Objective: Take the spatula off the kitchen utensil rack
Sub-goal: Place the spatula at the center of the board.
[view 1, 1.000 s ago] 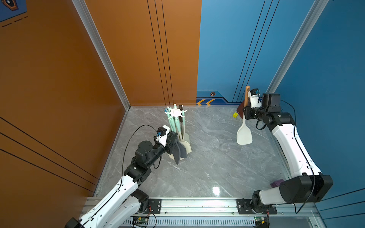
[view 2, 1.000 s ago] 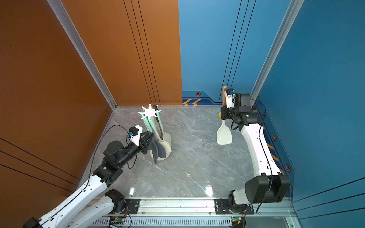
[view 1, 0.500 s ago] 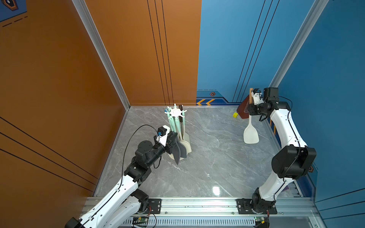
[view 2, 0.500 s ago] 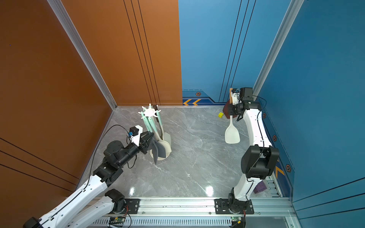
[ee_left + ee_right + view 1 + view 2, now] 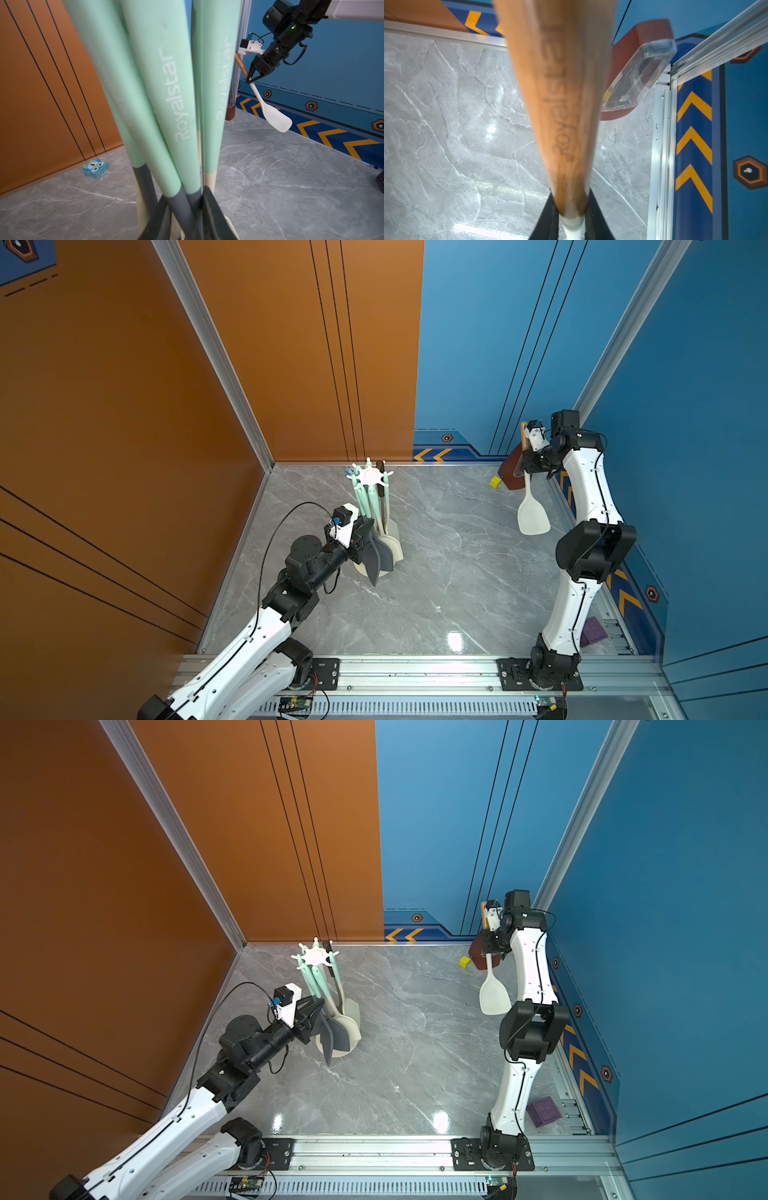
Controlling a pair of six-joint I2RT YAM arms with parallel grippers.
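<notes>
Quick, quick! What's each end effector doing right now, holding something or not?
Left end effector: closed on the mint-handled utensils hanging on the rack.
Right end effector: closed on the spatula, lifted off the table.

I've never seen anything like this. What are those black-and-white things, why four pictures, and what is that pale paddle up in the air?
They are two robot arms bolted to a rail at the edge of a marble-look table. Two pictures look down from overhead, nearly alike; the other two come from a camera on each arm's wrist. On the table stands a cream utensil rack with mint-handled utensils hanging from it; a yellow cube, a blue owl toy and a purple block lie around. The left gripper, a two-fingered clamp, is closed around those utensils' grey necks. The right gripper holds the paddle, a spatula, up off the table, away from the rack.
</notes>
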